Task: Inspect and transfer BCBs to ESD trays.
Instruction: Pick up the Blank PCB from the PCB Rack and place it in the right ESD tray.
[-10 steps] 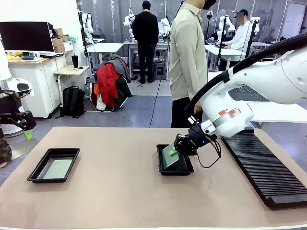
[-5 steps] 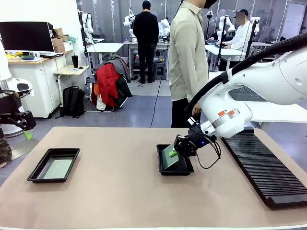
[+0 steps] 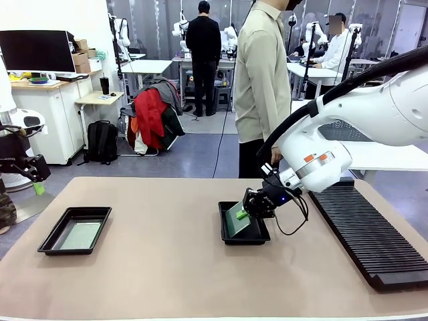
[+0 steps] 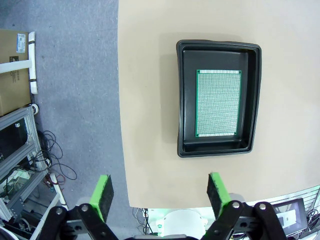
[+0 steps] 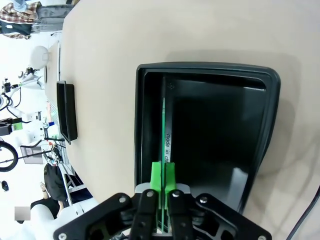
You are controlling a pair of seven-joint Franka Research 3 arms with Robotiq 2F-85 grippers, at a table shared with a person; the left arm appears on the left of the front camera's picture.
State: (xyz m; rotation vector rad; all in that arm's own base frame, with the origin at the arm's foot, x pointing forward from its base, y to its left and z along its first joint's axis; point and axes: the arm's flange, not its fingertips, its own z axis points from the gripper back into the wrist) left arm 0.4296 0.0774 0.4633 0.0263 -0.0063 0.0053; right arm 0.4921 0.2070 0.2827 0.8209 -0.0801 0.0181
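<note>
A black ESD tray (image 3: 246,240) lies at mid-table. A green BCB (image 3: 235,218) stands tilted in it, its lower edge along the tray's left wall. My right gripper (image 3: 245,212) is shut on the board's upper right edge. The right wrist view shows the board (image 5: 164,127) edge-on, pinched between the green pads (image 5: 157,176), above the tray's dark floor (image 5: 215,125). A second ESD tray (image 4: 182,100) lies at the table's left with a BCB (image 4: 217,102) flat inside. My left gripper (image 4: 160,186) hangs open beyond the table's left edge, holding nothing.
A long black ribbed rack (image 3: 364,231) runs along the table's right side. A person in a beige shirt (image 3: 261,80) stands at the far side behind the middle tray. Bare tan tabletop (image 3: 160,254) lies between the two trays.
</note>
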